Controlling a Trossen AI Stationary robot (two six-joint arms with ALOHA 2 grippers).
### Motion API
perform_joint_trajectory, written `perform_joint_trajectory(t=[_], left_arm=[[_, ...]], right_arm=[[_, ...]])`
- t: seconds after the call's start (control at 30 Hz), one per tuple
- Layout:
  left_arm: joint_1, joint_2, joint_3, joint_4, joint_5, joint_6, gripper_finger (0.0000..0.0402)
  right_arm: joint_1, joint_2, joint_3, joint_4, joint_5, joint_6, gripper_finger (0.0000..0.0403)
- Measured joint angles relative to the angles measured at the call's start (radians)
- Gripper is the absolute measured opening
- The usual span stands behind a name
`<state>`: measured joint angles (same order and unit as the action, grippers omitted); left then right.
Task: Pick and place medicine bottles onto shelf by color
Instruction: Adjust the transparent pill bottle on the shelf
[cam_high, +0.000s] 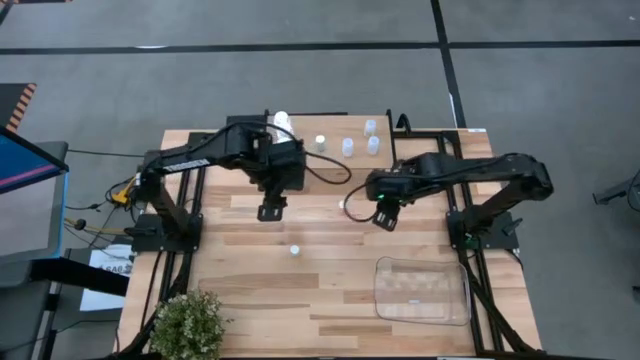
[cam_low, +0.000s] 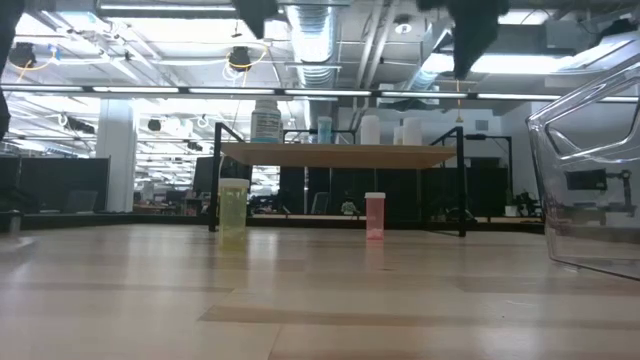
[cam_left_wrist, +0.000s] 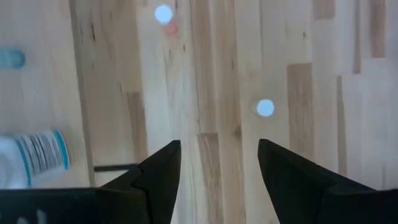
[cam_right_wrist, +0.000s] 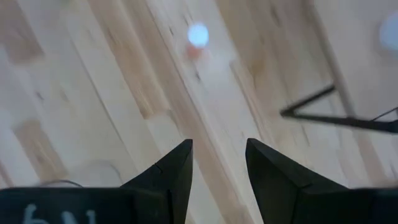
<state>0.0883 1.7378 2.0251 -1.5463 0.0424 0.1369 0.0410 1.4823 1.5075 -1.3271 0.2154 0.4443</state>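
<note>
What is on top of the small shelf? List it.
On the shelf stand several bottles: a labelled white bottle toward one end, a bluish bottle, and a cluster of pale bottles. The nearer bottles overlap the farther ones, so an exact count cannot be given.

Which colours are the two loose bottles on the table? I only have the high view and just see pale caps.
Observer: In the low view the nearer bottle is yellow-green and the farther bottle is red-orange. Both stand upright.
Operator: Either end effector holding anything?
Observer: No. The wrist views show the left end effector and the right end effector open, with only bare wood between the fingers.
Operator: What is the bottle on the shelf by the left arm?
Observer: The white bottle carries a blue-green label. It stands at the left end of the shelf.
</note>
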Motion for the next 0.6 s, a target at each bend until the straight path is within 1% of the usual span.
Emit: perform_joint_trajectory(t=[0.17,0.23,0.33,0.47,0.53,0.6], left_arm=[[-0.001,-0.15,-0.243,0.126,-0.031,-0.072,0.0184],[-0.004,-0.225,-0.354,0.216,-0.036,-0.107,0.0176],[-0.011,-0.342,-0.52,0.36,-0.077,-0.159,0.0162],[-0.01,-0.47,-0.701,0.519,-0.167,-0.208,0.0147],[-0.01,-0.52,-0.764,0.579,-0.234,-0.21,0.014],[-0.01,-0.561,-0.801,0.595,-0.308,-0.169,0.0135]], right_arm=[[0.003,-0.101,0.001,0.064,0.082,-0.01,0.0173],[0.005,-0.135,0.001,0.121,0.136,-0.012,0.0173],[0.019,-0.155,0.001,0.222,0.213,-0.056,0.0173],[0.033,-0.142,0.001,0.35,0.331,-0.139,0.0173],[0.028,-0.119,0.002,0.414,0.396,-0.12,0.0173],[0.028,-0.081,0.002,0.467,0.437,-0.059,0.0173]])
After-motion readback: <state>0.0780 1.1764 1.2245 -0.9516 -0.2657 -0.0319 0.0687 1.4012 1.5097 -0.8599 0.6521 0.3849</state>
